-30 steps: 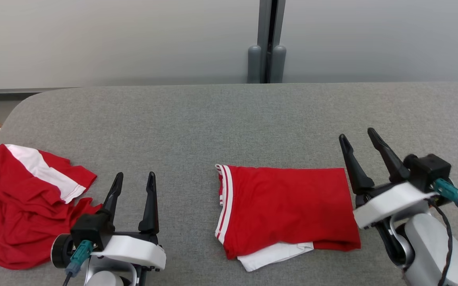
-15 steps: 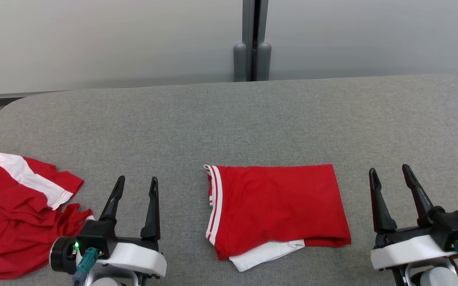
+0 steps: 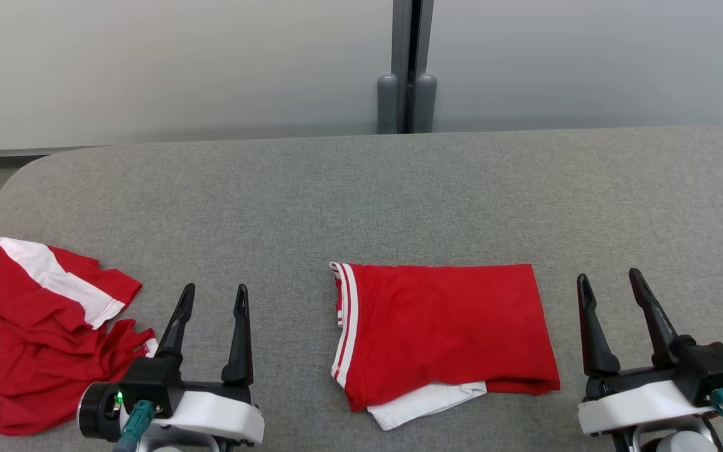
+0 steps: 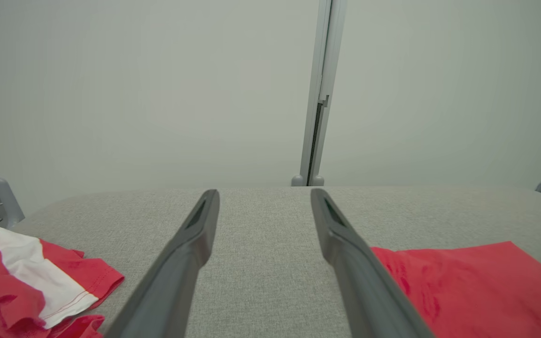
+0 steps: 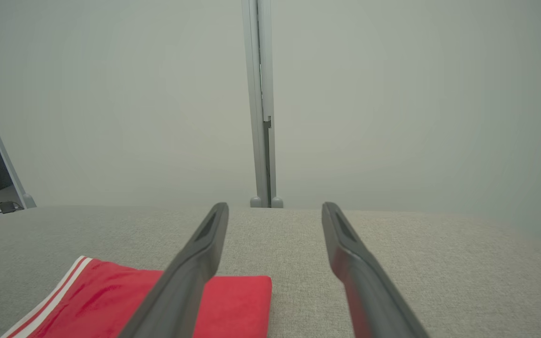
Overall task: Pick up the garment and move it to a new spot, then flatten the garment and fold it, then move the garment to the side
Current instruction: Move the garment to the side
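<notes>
A folded red fabric garment, with white stripes down its left edge, lies flat on the grey fabric-covered table, towards the near edge and a little right of centre. A white layer peeks out from under its near edge. The left gripper is just to the garment's left, its two dark fingers spread apart with nothing between them. The right gripper is just beside the garment's right edge, likewise spread wide and empty. Neither touches the cloth. At the table's far left a crumpled red and white garment lies in a loose heap close to the left gripper. Behind the table stands a pale grey wall panel with a vertical grey post
</notes>
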Available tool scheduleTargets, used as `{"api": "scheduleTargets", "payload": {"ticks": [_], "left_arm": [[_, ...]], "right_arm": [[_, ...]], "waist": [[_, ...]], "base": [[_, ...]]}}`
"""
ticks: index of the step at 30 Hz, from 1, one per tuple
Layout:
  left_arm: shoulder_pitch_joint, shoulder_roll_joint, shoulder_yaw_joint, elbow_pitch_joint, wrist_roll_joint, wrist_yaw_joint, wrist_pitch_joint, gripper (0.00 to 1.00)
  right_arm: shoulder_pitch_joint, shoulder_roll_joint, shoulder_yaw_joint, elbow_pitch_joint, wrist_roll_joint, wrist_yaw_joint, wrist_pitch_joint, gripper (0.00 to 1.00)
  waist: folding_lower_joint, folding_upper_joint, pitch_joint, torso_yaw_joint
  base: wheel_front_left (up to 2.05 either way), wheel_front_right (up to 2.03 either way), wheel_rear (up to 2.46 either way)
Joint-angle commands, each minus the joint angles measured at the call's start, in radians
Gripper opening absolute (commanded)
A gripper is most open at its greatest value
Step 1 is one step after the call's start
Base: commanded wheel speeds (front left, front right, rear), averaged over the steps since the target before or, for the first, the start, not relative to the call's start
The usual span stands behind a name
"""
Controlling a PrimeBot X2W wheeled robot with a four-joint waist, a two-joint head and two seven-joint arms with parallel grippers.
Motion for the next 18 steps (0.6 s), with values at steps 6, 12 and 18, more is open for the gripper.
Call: {"api": "scheduleTargets", "payload": {"ticks": [6,12,18], "left_arm": [[-0.005,0.004,-0.005,0.011,0.007,-0.004,-0.005,1.0],[-0.034,0.004,-0.026,0.024,0.006,-0.004,-0.005,1.0],[-0.066,0.004,-0.053,0.032,0.011,-0.001,-0.005,1.0]], "right_arm": [[-0.008,0.005,-0.006,0.033,0.019,0.0,-0.001,1.0],[-0.031,0.007,0.001,0.121,0.068,0.0,-0.001,1.0],[-0.095,0.013,0.024,0.291,0.149,0.0,0.003,1.0]], "waist": [[0.0,0.0,0.017,0.009],[0.0,0.0,0.059,0.028],[0.0,0.0,0.114,0.056]], "base": [[0.0,0.0,0.0],[0.0,0.0,0.0],[0.0,0.0,0.0]]}}
